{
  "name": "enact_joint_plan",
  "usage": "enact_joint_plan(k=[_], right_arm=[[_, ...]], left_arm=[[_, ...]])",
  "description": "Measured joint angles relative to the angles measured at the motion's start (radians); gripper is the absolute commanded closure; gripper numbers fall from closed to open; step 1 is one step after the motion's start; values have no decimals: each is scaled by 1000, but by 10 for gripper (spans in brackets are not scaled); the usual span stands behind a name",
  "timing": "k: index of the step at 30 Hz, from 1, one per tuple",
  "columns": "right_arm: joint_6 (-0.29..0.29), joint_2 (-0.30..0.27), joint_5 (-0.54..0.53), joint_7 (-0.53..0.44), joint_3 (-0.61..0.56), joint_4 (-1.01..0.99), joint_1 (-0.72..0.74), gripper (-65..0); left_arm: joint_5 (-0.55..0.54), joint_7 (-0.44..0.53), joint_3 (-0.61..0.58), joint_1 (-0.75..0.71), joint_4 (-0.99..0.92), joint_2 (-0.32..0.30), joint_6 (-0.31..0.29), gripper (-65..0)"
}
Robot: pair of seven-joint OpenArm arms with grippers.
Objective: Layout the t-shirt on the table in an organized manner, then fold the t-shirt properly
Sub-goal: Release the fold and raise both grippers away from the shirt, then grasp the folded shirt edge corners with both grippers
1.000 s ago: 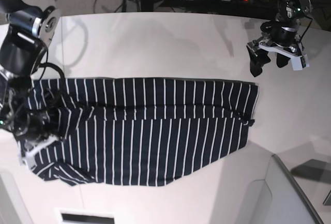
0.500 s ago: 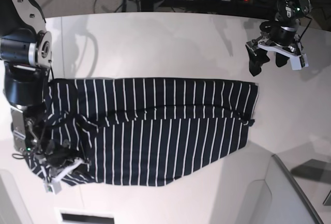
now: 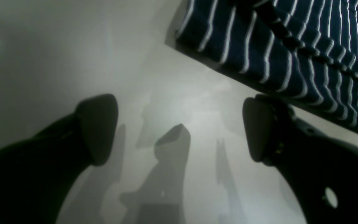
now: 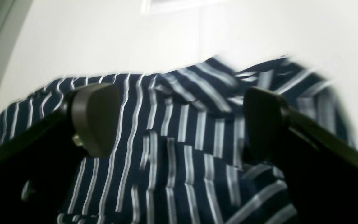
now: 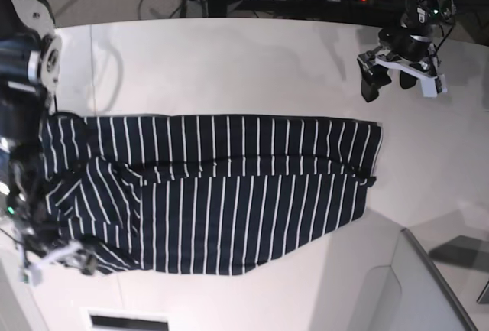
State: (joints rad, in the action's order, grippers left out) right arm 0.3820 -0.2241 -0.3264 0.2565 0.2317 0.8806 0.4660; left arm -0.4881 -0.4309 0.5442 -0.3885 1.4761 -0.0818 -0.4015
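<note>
Dark navy white-striped cloth t-shirt (image 4: 182, 149) motion-blurred in right wrist view, its left end behind the right arm in base view, cut off at the left wrist view's corner

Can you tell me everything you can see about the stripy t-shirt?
The t-shirt is soft dark navy cloth with thin white stripes set wide apart. It lies flat on the white table, folded lengthwise into a long band, with a fold line along its middle. The end near the right tool is rumpled, and that tool hangs open just above it, holding nothing. The other end is uneven and a little bunched, and the left tool is open over bare table beyond it, not touching.
</note>
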Motion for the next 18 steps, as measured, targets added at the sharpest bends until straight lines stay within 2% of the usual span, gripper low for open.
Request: enact_joint_plan(k=[1, 3, 6, 8, 10, 12, 15, 18], right_arm=[[-2, 0, -3, 21, 44, 75, -55, -557], [-1, 21, 4, 132, 161, 219, -175, -558], [-13, 100, -42, 272, 410, 388, -318, -558], [-3, 145, -100, 337, 555, 423, -372, -558], [-8, 158, -111, 406, 656, 419, -414, -558], [-6, 154, -121, 409, 708, 388, -445, -558], [0, 139, -127, 406, 728, 270, -437, -558], [22, 92, -162, 377, 731, 105, -373, -558]], left_arm=[[1, 0, -2, 2, 0, 1, -1, -550], [-12, 3, 5, 7, -1, 8, 1, -484], [-14, 2, 14, 30, -19, 34, 0, -410], [-14, -2, 54, 69, -65, 69, -2, -390], [-6, 0, 108, 106, -114, 100, 0, -390], [-5, 0, 132, 117, -145, 111, 3, -390], [-6, -2, 135, 117, -154, 114, 5, -390], [-11, 0, 138, 123, -154, 123, 4, -390]])
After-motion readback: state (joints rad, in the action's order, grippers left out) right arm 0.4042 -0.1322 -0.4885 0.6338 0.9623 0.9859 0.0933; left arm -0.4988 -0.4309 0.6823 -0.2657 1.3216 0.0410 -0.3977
